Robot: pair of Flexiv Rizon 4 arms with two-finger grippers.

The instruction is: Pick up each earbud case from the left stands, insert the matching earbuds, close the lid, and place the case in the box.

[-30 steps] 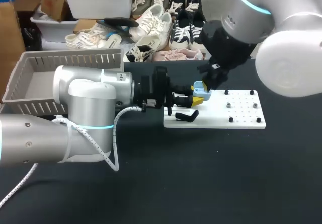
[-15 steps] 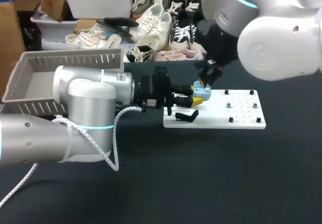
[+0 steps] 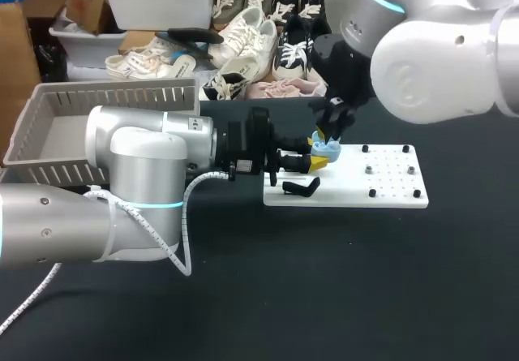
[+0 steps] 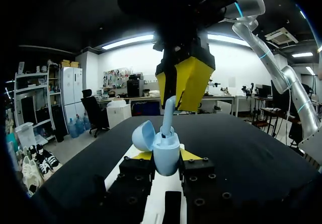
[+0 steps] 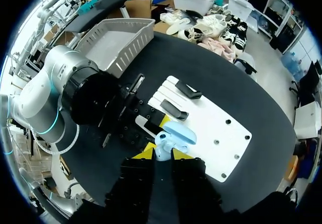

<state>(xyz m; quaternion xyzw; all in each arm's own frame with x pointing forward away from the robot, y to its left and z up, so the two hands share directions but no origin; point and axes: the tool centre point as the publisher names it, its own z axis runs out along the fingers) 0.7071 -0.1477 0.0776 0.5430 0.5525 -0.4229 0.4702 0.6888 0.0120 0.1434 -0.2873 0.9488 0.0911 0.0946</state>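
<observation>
A light blue earbud case [image 4: 166,158] stands upright with its lid [image 4: 142,136] swung open, and my left gripper [image 4: 166,156] is shut on its sides. In the head view the case [image 3: 323,144] hangs just over the far-left part of the white stand board [image 3: 389,186]. From above, my right gripper [image 4: 183,88] is shut on a light blue earbud [image 4: 167,114] whose lower end sits in the case's mouth. In the right wrist view the open case [image 5: 176,132] lies directly ahead of the right gripper [image 5: 162,156], with my left arm [image 5: 90,98] behind it.
Two black stands [image 5: 176,114] [image 5: 188,90] lie on the board's left part; its right part carries small pegs [image 3: 372,192]. A grey slatted basket [image 3: 49,134] stands at the table's far left.
My right arm's upper links have swung leftward and upward in the head view, while its gripper stays over the case. The left arm and the case have not moved.
</observation>
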